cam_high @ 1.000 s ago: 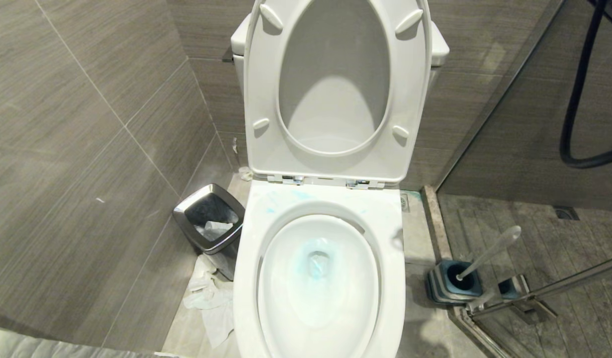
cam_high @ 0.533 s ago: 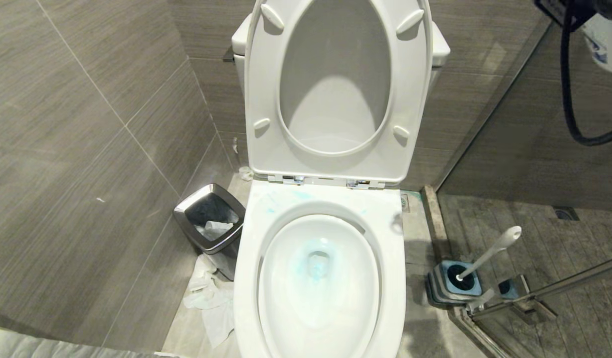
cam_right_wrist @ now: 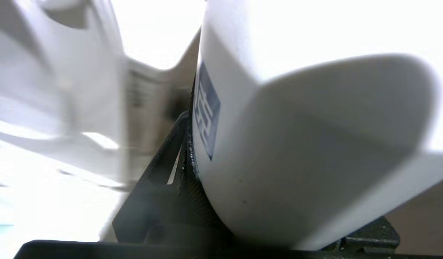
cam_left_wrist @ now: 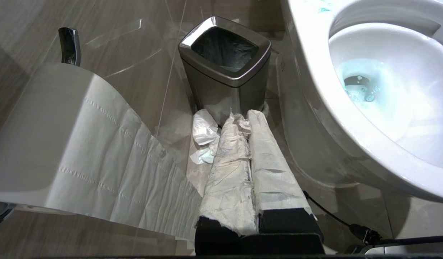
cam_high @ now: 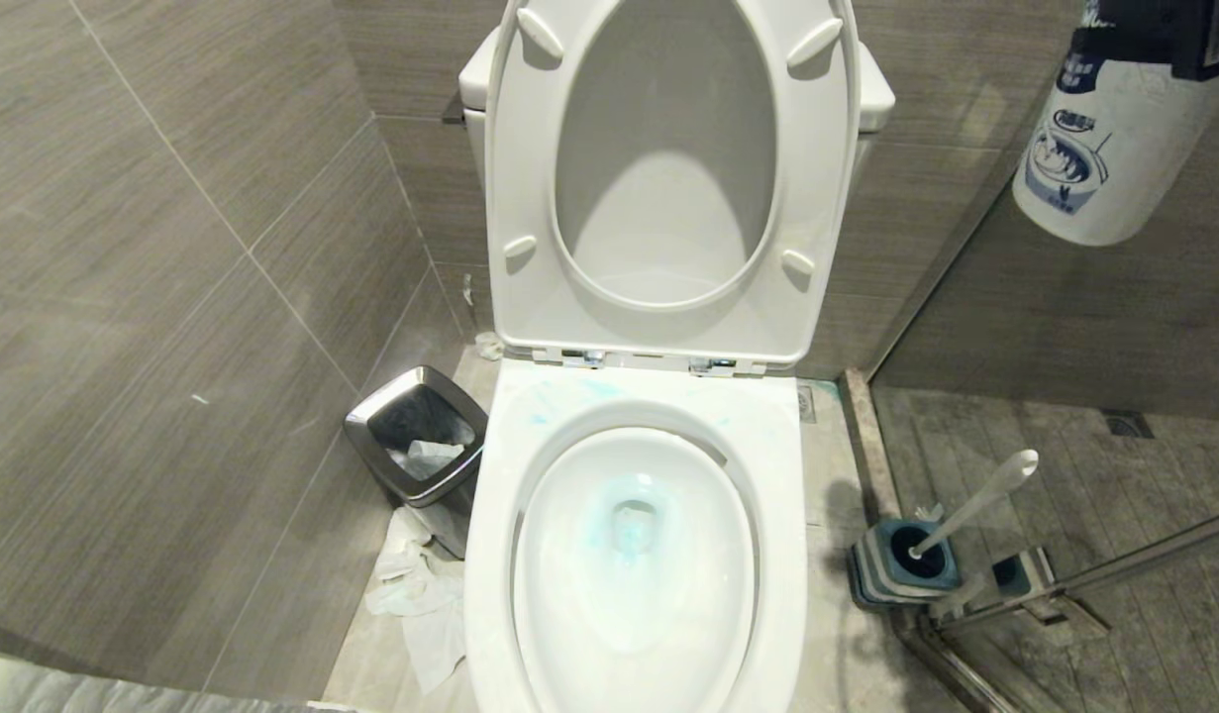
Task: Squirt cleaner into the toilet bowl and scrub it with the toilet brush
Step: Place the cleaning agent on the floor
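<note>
So the toilet bowl (cam_high: 634, 555) already has turquoise in the water and smears on the back rim, so some squirting looks done. The right end effector (cam_high: 1178, 45) grips the cleaner (cam_high: 1104, 149) high at the upper right. The toilet brush (cam_high: 970, 505) sits in its holder (cam_high: 901, 564) on the floor; scrubbing isn't started. The left end effector (cam_left_wrist: 248, 118) is pressed together, parked by the bin (cam_left_wrist: 225, 64).

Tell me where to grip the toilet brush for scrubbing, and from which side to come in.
Grip the toilet brush on its bare upper handle, below the rounded end. It leans up and away from the toilet bowl, out of its striped holder, so come from above, jaws across the shaft.
</note>
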Robot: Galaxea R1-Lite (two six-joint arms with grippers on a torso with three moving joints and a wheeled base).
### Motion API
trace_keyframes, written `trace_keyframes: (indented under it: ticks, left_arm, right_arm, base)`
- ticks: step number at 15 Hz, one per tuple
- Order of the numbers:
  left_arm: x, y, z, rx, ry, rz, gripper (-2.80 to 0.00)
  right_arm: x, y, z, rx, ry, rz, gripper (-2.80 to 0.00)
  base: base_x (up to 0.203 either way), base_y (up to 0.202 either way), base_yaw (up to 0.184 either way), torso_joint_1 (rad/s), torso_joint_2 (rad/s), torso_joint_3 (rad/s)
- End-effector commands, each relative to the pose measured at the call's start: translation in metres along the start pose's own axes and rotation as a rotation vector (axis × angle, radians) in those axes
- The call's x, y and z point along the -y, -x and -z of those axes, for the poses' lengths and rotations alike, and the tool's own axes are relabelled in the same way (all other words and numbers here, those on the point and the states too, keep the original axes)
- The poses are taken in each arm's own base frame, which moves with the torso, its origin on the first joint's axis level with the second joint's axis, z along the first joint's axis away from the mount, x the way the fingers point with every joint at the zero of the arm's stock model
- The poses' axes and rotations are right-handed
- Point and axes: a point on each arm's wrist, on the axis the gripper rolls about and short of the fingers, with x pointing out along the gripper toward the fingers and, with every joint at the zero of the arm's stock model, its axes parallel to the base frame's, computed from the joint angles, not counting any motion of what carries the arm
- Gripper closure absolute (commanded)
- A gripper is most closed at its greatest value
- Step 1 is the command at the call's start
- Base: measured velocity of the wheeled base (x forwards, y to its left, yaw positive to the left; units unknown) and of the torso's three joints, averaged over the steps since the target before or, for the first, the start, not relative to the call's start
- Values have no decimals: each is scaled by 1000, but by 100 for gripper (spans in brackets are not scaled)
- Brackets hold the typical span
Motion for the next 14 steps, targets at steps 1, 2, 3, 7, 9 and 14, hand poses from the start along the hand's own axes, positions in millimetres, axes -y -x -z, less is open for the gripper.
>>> trace_keyframes:
  ticks: [1, 2, 3, 7, 9, 14]
  left_arm:
    - [0, -1, 2, -8, -1, 0, 0]
    - [0, -1, 2, -8, 0, 0, 0]
    - [0, -1, 2, -8, -1, 0, 0]
    - [0, -1, 2, -8, -1, 0, 0]
    - [0, -1, 2, -8, 0, 0, 0]
    - [0, -1, 2, -8, 0, 0, 0]
  right_arm:
    - [11, 7, 8, -25, -185, 26, 0]
    - [11, 4, 14, -45, -226, 28, 0]
    - [12, 2, 18, -47, -250, 32, 0]
    - [-2, -22, 62, -35, -246, 48, 0]
    - [-15, -36, 94, -21, -240, 53, 0]
    - [-40, -74, 153, -69, -247, 46, 0]
  base:
    - [0, 0, 0, 0, 0, 0]
    - [0, 0, 0, 0, 0, 0]
    - [0, 0, 0, 0, 0, 0]
    - [0, 0, 0, 0, 0, 0]
    - [0, 0, 0, 0, 0, 0]
    - [0, 0, 0, 0, 0, 0]
